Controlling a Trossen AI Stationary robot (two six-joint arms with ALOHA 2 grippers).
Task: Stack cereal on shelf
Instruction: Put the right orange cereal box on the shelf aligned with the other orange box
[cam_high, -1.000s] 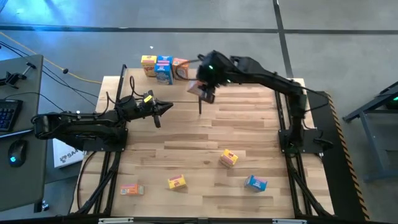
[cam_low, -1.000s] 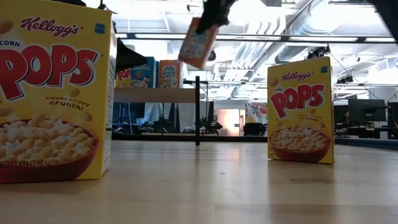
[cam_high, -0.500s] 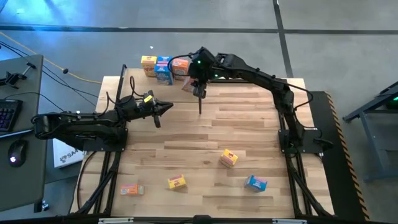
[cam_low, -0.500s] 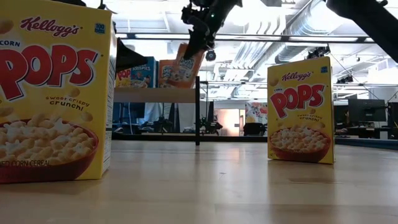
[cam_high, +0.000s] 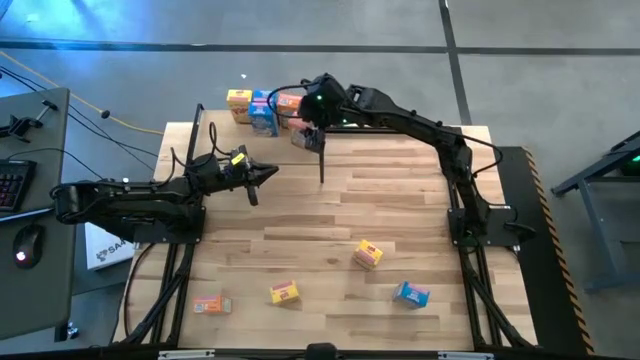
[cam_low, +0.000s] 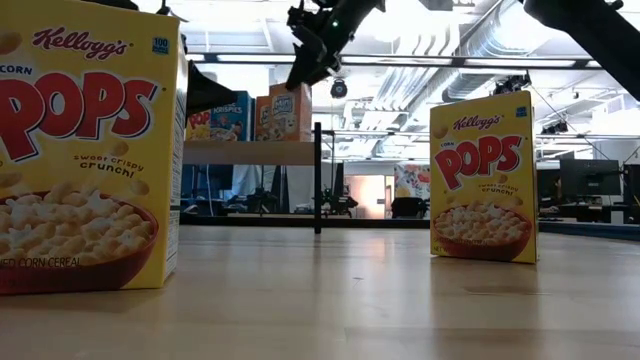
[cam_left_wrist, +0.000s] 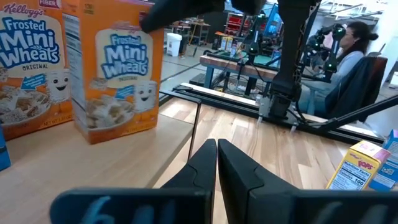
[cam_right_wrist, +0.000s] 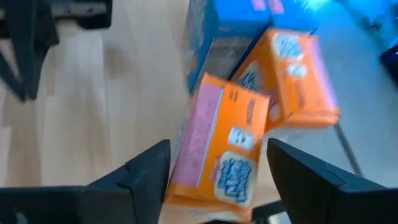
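The shelf (cam_low: 250, 152) stands at the table's far left and carries a yellow, two blue (cam_low: 230, 118) and two orange cereal boxes. The orange box at the right end (cam_low: 283, 112) (cam_left_wrist: 118, 74) stands on its bottom, nearly upright. My right gripper (cam_high: 310, 122) (cam_right_wrist: 217, 177) is opening around it, slanting down from the right, one finger on each side of the box's top (cam_right_wrist: 221, 146). My left gripper (cam_high: 272, 172) (cam_left_wrist: 216, 146) is shut on nothing and points level beside the shelf's near right corner.
More small boxes lie on the near half of the table: two yellow (cam_high: 368, 254) (cam_high: 285, 292), one orange (cam_high: 208, 304) and one blue (cam_high: 411, 293). Two yellow Corn Pops boxes (cam_low: 85, 150) (cam_low: 483, 175) fill the low view. A person (cam_left_wrist: 351, 43) sits beyond the table.
My right gripper has carried the tilted orange box toward the far left and down to the shelf's right end, then let go. The box now stands on the shelf beside the other orange box, and the fingers are still on either side of it.
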